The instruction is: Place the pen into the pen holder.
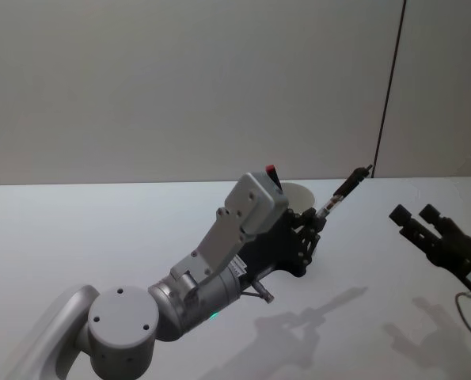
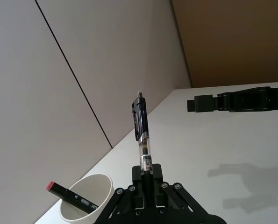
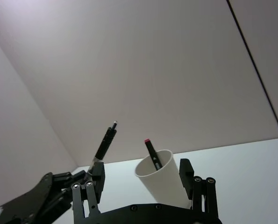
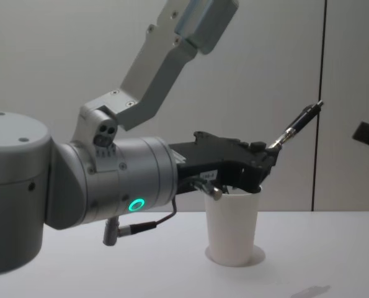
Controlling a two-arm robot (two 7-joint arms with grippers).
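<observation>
The left gripper [image 1: 314,224] grasps the pen [image 1: 344,192], tilted, above the pen holder [image 4: 232,226] mid-frame. The right gripper [image 1: 417,215], fingers spread, is at the right edge.

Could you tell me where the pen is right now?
In the chest view, the pen is gripped by the left gripper, tilted up to the right, just above the pen holder.

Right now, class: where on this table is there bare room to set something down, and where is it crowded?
Bare table lies left of the left arm, and again between the pen holder and the open right gripper. Crowded: over the pen holder, where the left gripper holds the pen and a marker stands inside.
</observation>
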